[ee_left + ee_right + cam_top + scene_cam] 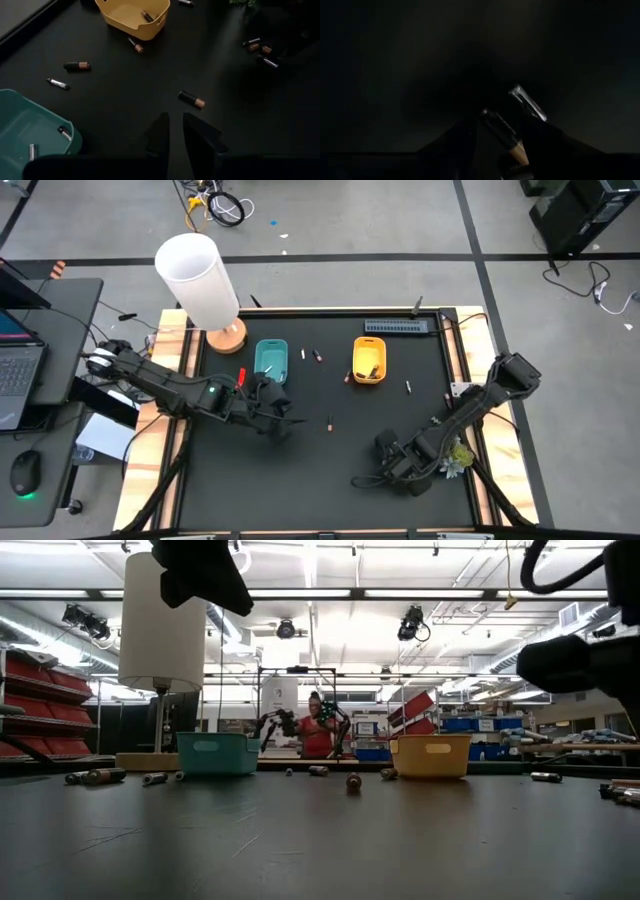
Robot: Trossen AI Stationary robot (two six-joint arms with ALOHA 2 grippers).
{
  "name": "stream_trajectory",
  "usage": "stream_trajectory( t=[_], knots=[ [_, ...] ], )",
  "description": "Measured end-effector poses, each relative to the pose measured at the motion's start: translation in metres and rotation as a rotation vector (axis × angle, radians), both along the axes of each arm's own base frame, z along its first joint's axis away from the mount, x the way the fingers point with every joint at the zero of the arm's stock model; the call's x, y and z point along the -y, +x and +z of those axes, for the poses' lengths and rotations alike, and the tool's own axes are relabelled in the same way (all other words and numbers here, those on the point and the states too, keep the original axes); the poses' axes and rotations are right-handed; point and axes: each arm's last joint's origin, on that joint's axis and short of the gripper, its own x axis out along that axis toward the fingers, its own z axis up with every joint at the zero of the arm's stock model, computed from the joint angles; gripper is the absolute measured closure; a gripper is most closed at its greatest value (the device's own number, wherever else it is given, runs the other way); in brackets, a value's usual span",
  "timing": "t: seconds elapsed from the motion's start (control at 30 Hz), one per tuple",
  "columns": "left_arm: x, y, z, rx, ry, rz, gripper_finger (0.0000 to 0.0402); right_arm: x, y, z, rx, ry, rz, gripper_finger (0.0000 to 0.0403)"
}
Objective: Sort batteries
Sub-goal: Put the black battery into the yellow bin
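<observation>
Left gripper [175,131] hovers near the teal tray [270,360], fingers nearly closed with a narrow gap, empty. A dark battery [192,99] lies just beyond it on the black table [330,470]. Right gripper [497,137], low at the table's near right, appears open above a copper-ended battery [502,132]. Other batteries lie scattered around the yellow tray [369,359].

Black desk [320,480] carrying teal tray [271,359], yellow tray [369,359], white lamp on wooden base [226,336], grey strip [400,327], loose batteries [331,422] scattered between trays.
</observation>
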Motion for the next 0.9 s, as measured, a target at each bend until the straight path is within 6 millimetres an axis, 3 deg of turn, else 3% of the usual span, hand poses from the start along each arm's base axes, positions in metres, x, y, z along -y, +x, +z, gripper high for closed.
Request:
stream_trajectory(
  t=[0.7, 0.9],
  knots=[
    [0.000, 0.000, 0.000, -0.003, 0.000, 0.000, 0.0335, 0.017, -0.003, -0.015, -0.033, -0.003, 0.125, 0.0254],
    [0.000, 0.000, 0.000, -0.003, -0.006, 0.000, 0.0335, 0.023, 0.002, -0.016, -0.018, 0.008, 0.137, 0.0317]
  ],
)
